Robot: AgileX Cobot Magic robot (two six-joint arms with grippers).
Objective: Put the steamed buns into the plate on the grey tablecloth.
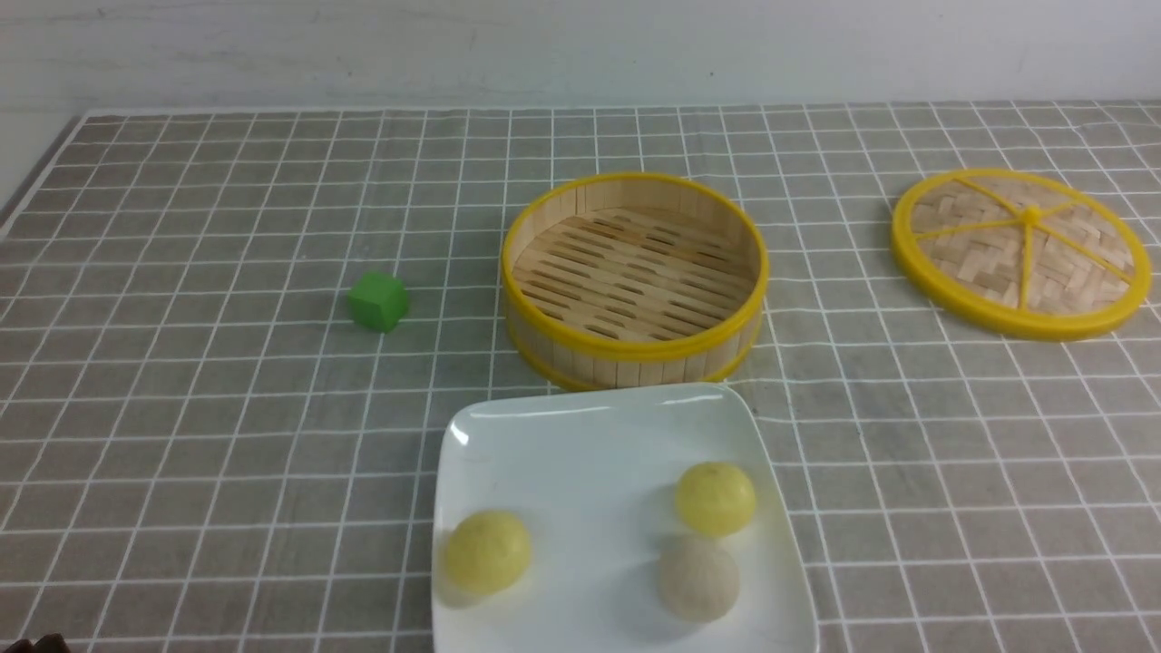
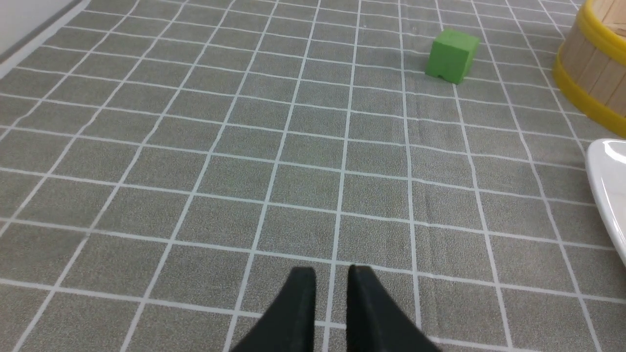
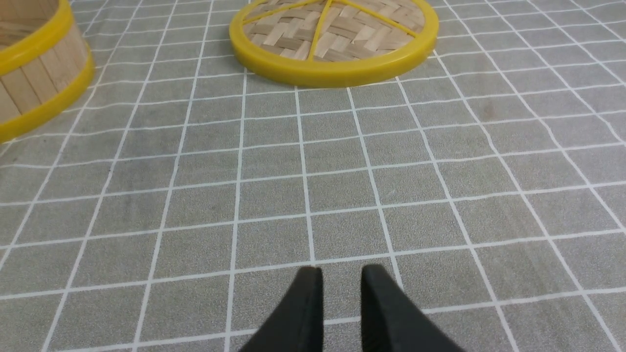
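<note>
Three buns (image 1: 716, 497) sit on the plate (image 1: 580, 435), its near edge cropped; my left gripper (image 2: 331, 278) and right gripper (image 3: 341, 278) hold nothing, jaws nearly closed.

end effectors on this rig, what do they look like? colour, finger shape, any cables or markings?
Only the fingertips show. The left end effector and right end effector look alike: two plain matte black fingers each, broad at the base and tapering to blunt tips. No cables, markings or pads are visible. The arms themselves are out of frame.
</note>
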